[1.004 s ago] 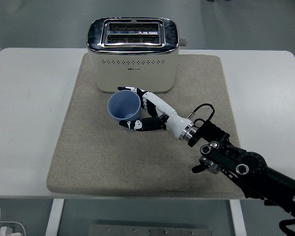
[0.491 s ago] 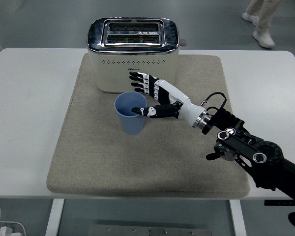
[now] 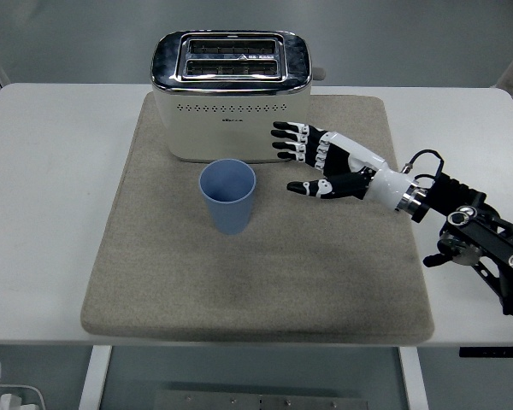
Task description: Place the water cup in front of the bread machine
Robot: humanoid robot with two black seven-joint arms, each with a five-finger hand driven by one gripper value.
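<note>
No text can be read. The cream toaster [image 3: 231,94], in the upper middle of the frame, has a small dark mark on its front face, below a row of punched holes; it looks like a brand logo, but it is too small and blurred to make out. Nothing else shows lettering, numbers or signs.

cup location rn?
Head view: the blue cup stands upright on the beige mat, just in front of the toaster, left of the open right robot hand, which is clear of it.
</note>
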